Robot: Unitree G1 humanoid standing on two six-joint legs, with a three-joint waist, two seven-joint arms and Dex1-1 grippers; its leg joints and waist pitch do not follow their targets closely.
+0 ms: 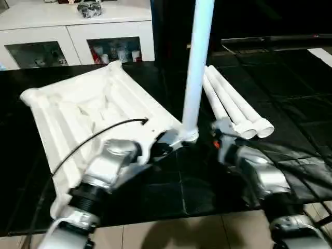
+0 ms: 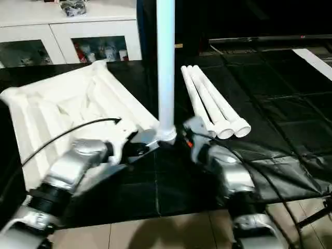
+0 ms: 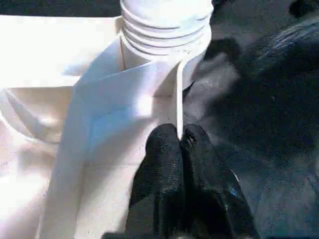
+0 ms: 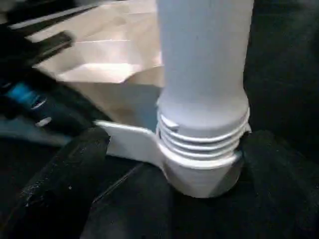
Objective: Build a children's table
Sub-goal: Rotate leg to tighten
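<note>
The children's table top (image 1: pixel 88 109) lies upside down on a black mat, ribbed underside up. One white leg (image 1: pixel 197 67) stands upright in the near right corner socket (image 1: pixel 188 136), its threaded end (image 4: pixel 202 144) at the socket's mouth. My left gripper (image 3: pixel 178 137) is shut, its tips against the thin rim of the top right beside that socket. My right gripper (image 4: pixel 199 164) is open, with one black finger (image 4: pixel 65 184) on each side of the leg's base and a gap showing. Three more legs (image 1: pixel 233 104) lie side by side to the right.
A white cabinet (image 1: pixel 78 31) with glass doors stands behind the mat. A black cable (image 1: pixel 93 137) runs across the table top to my left arm. The mat's near edge meets a tiled floor (image 1: pixel 197 231) just below my forearms.
</note>
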